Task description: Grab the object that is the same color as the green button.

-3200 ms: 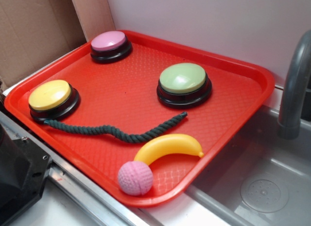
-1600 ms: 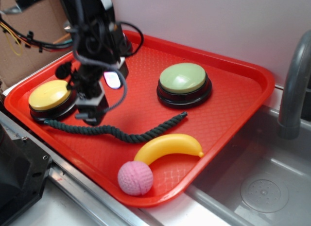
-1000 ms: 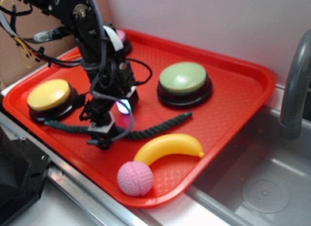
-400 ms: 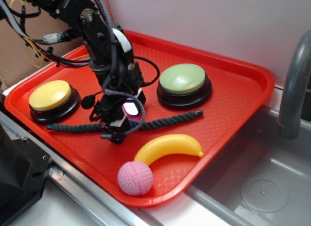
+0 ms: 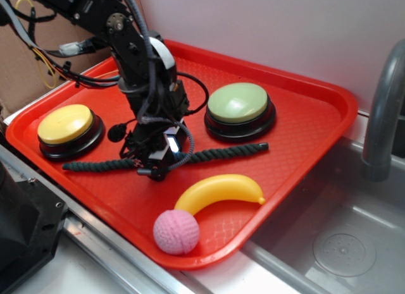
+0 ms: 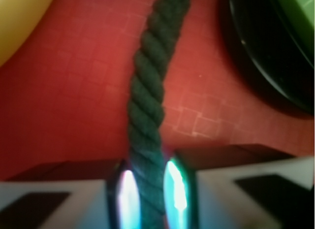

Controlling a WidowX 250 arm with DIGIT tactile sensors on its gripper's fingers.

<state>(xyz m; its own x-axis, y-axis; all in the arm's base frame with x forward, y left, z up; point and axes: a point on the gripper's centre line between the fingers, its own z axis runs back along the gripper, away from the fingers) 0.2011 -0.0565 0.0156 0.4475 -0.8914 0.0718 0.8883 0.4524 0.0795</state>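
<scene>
The black robot hand (image 5: 154, 167) is closing on the long dark green twisted rope (image 6: 147, 106) near its middle; the rope lies on the red plastic tray (image 5: 304, 136), before the pale-green domed button (image 5: 238, 102).

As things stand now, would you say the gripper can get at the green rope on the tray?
Very likely yes: the gripper is already down on the rope, with a finger close on each side in the wrist view. Nothing lies between them; the banana and green button sit apart from it.
</scene>
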